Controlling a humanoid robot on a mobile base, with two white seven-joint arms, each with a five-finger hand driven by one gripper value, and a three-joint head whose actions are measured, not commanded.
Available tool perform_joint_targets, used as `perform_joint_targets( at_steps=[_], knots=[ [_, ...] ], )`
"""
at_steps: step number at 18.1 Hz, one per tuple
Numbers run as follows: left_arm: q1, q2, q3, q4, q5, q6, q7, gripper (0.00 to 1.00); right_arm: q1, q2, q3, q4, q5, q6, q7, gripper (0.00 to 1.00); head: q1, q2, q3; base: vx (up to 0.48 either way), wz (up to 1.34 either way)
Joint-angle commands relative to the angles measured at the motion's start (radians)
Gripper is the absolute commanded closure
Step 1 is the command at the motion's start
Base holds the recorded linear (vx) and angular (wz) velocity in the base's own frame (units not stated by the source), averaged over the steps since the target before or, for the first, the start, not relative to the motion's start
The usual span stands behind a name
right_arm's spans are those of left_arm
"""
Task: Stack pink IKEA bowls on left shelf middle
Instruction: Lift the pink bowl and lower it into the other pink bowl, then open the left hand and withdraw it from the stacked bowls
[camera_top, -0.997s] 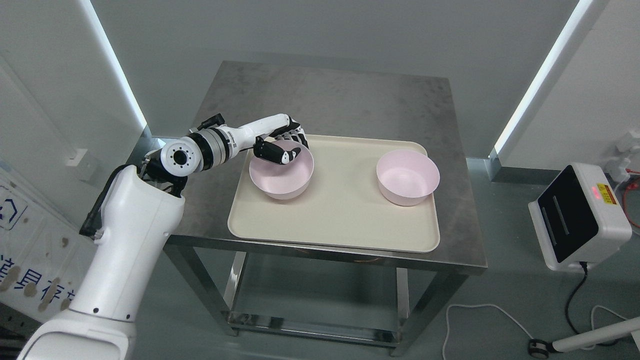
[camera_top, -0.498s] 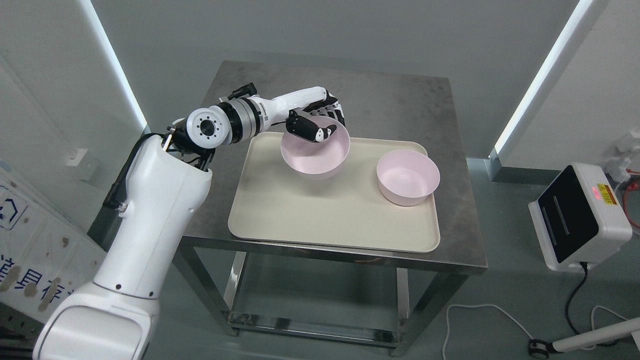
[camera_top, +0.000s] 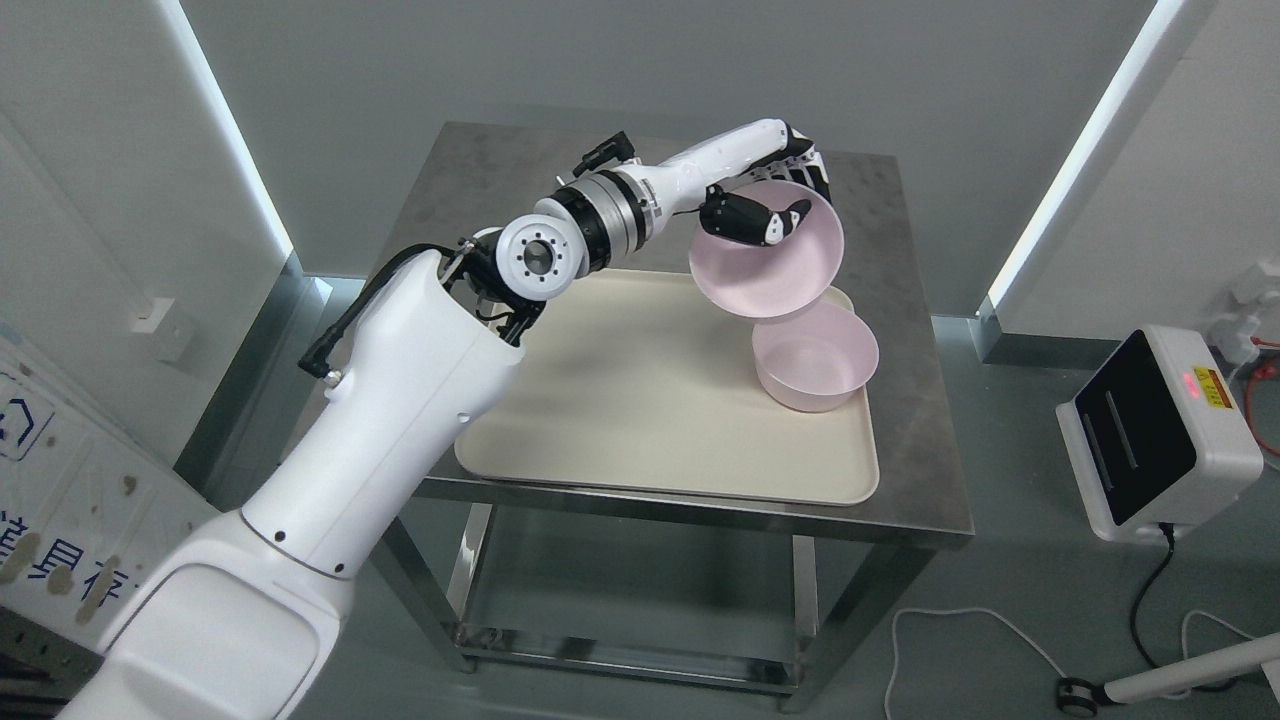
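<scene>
left hand (camera_top: 770, 205) pinches rim of raised pink bowl (camera_top: 770, 262) | likely light, stiff, slick | hold rim; second bowl (camera_top: 815, 360) below on tray (camera_top: 620, 400)

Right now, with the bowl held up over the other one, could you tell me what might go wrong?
The left hand pinches the held bowl only at its far rim, thumb inside, so it may slip. That bowl is tilted, so it could land crooked on the tray bowl instead of nesting. The tray bowl sits near the tray's right edge, so a knock might push it off.
</scene>
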Motion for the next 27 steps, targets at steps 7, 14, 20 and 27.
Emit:
perform_joint_targets(
  at_steps=[7, 14, 20, 27],
  knots=[
    [-0.067, -0.007, -0.350, 0.180, 0.205, 0.009, 0.130, 0.97, 0.002, -0.017, -0.011, -0.034, 0.000, 0.001, 0.000, 0.00, 0.0000, 0.000, 0.000, 0.000, 0.00],
    [-0.067, -0.007, -0.317, 0.252, 0.199, 0.003, 0.167, 0.93, 0.002, -0.017, -0.011, -0.034, 0.000, 0.001, 0.000, 0.00, 0.0000, 0.000, 0.000, 0.000, 0.00],
    [-0.067, -0.007, -0.291, 0.277, 0.184, -0.003, 0.167, 0.84, 0.002, -0.017, -0.011, -0.034, 0.000, 0.001, 0.000, 0.00, 0.0000, 0.000, 0.000, 0.000, 0.00],
    [-0.064, -0.007, -0.180, 0.285, 0.150, -0.008, 0.165, 0.40, 0.002, -0.017, -0.011, -0.034, 0.000, 0.001, 0.000, 0.00, 0.0000, 0.000, 0.000, 0.000, 0.00]
  ],
)
